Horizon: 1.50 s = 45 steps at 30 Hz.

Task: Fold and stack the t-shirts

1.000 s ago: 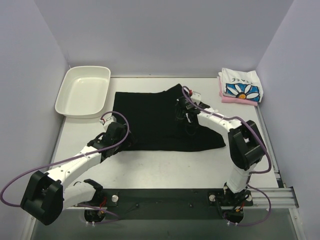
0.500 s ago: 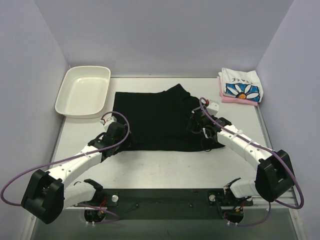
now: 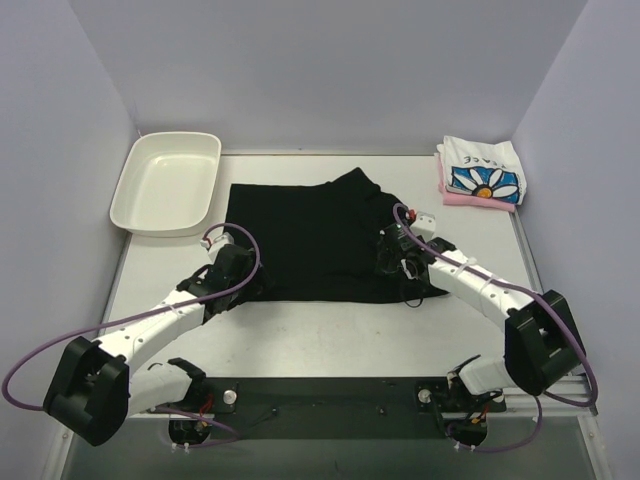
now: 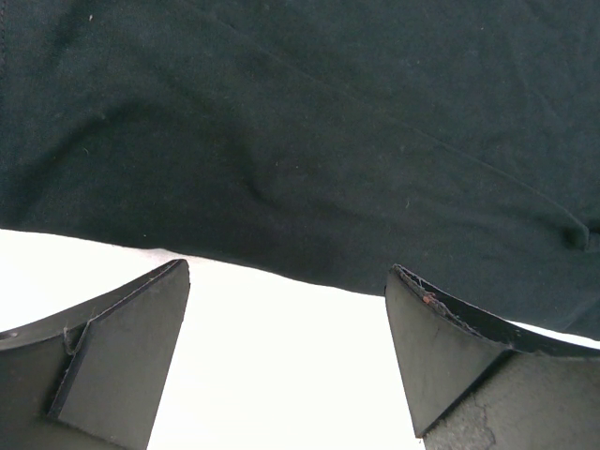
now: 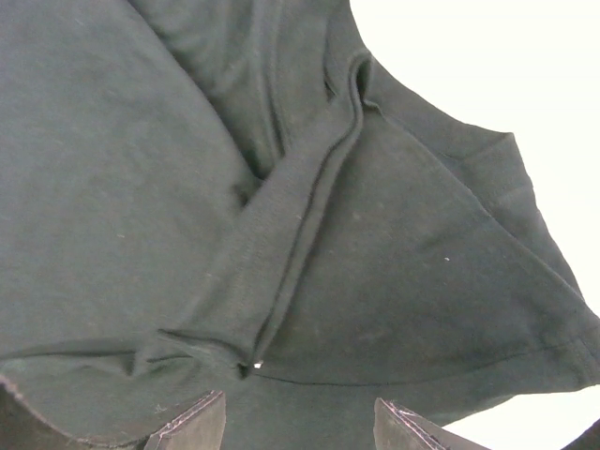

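One white tray (image 3: pixel 165 185) sits at the far left corner of the bench (image 3: pixel 340 330), apart from the cloth. Two folded t-shirts are stacked at the far right corner, the daisy-print t-shirt (image 3: pixel 483 172) on the pink t-shirt (image 3: pixel 465 199). The black t-shirt (image 3: pixel 305 245) lies spread mid-bench. The left hand (image 4: pixel 286 272) hovers wide open at its near left hem. The right hand (image 5: pixel 300 401), over the shirt's middle and nearly closed a second ago, has swung to its right part above a ribbed fold, jaws now parted, holding nothing.
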Each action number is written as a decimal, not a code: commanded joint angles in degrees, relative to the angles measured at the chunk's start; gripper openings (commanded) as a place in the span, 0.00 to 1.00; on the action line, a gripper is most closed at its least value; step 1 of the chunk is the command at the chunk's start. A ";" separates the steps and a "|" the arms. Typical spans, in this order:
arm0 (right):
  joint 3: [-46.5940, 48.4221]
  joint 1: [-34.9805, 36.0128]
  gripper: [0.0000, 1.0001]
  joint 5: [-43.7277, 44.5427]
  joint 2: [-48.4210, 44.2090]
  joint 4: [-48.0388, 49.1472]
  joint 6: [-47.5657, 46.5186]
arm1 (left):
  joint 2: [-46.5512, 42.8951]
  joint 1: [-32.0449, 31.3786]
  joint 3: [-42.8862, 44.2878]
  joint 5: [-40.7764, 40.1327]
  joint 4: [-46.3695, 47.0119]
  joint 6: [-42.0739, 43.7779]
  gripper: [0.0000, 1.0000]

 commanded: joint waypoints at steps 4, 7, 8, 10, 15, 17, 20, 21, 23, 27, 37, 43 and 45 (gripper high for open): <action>0.22 0.64 0.64 4.98 2.54 -5.62 0.97 | 1.19 0.01 -0.14 -0.08 2.61 0.21 0.95; 0.23 0.55 0.64 5.34 3.60 -5.98 0.88 | 1.54 0.01 -0.05 0.10 2.96 0.21 0.95; 0.31 0.55 0.64 5.34 3.77 -5.98 0.96 | 1.63 0.01 0.03 0.02 3.05 0.21 0.95; 0.58 0.55 0.64 5.34 4.82 -6.07 0.88 | 1.63 0.01 -0.05 0.01 3.05 0.21 0.95; 1.72 0.55 0.64 6.04 7.11 -6.42 1.05 | 1.63 0.01 -0.23 0.01 2.88 0.21 0.95; 2.42 0.55 0.64 6.39 7.99 -6.33 1.05 | 1.54 0.01 -0.41 -0.07 2.88 0.13 0.95; 4.18 0.55 0.64 7.10 9.83 -6.16 0.88 | 1.72 0.01 -0.49 -0.16 2.88 0.04 0.95; 4.70 0.46 0.64 7.27 11.06 -6.07 0.88 | 1.72 0.01 -0.49 -0.16 2.88 0.12 0.95; 6.72 0.46 0.64 7.62 12.38 -5.98 0.79 | 1.72 0.01 -0.49 -0.16 2.88 0.21 0.95; 10.15 0.46 0.64 7.98 16.68 -5.71 0.44 | 1.72 0.10 -0.49 -0.51 2.70 0.39 0.95; 19.47 0.11 0.64 8.07 24.25 -3.26 -1.76 | 1.19 0.45 -1.20 -0.86 2.44 0.74 0.95; 24.47 0.20 0.64 5.34 27.06 2.80 -5.71 | 1.28 0.54 -0.76 -0.87 2.09 1.18 0.95; 24.14 0.28 0.64 5.25 26.02 4.99 -7.29 | 1.11 0.54 -0.23 -1.04 1.56 1.27 0.95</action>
